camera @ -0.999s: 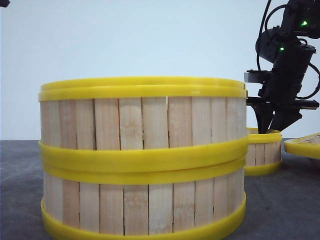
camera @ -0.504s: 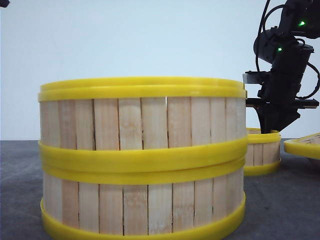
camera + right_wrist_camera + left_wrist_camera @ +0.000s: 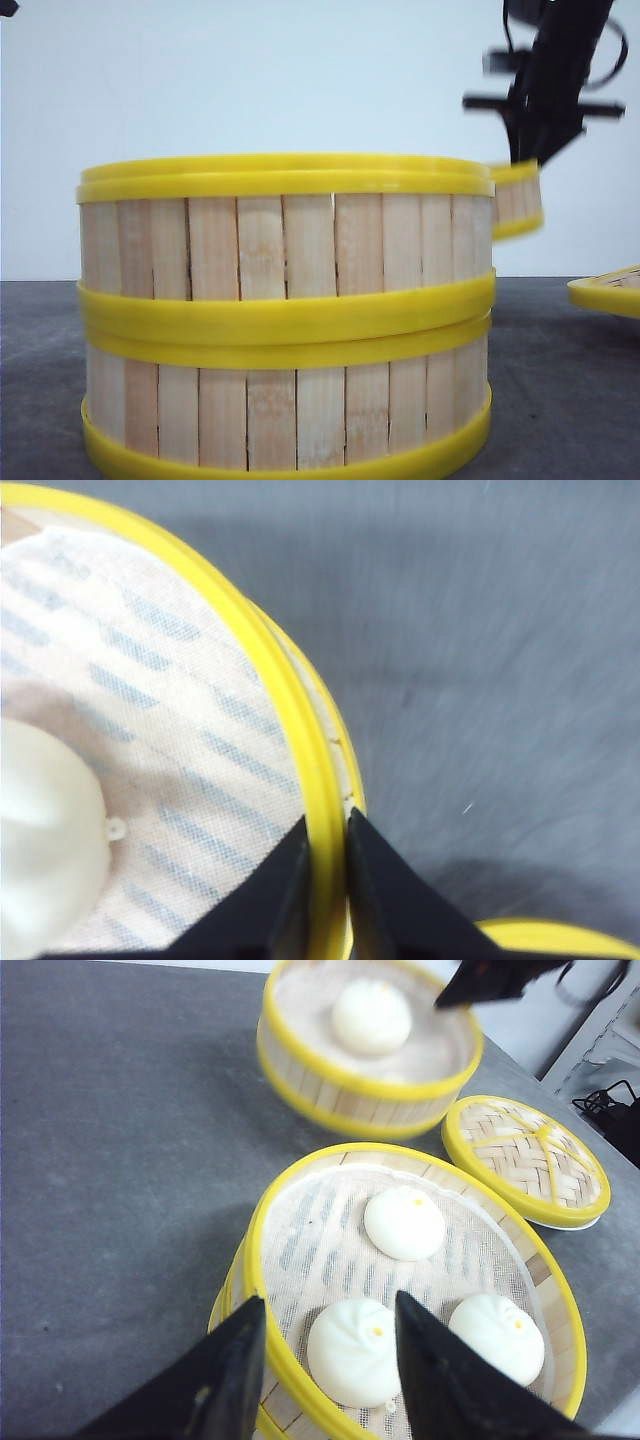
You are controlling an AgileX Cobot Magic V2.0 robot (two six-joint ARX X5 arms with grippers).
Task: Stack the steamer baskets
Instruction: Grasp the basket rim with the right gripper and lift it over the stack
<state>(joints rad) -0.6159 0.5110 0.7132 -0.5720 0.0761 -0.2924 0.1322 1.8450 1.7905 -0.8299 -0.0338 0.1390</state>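
- Dark grey counter under a plain pale wall, seen from low down in the front view.
- Stood close to the front camera: two round, shallow steamer baskets of pale bamboo slats with glossy yellow rims, stacked as one stack, the upper seated squarely on the lower.
- Showed, from the left wrist view, the stack's top basket lined with striped cloth and holding three white buns.
- Hovered over that basket's near rim: left hand, fingers spread apart, clasping nothing.
- Hung in the air, off the counter, behind and to the right of the stack: third steamer basket, slightly tilted and blurred, with one white bun inside.
- Pinched that basket's yellow rim between closed fingers: right hand, one finger inside the wall, one outside.
- Lay flat at the right edge of the counter: woven bamboo lid with yellow rim, apart from the stack.
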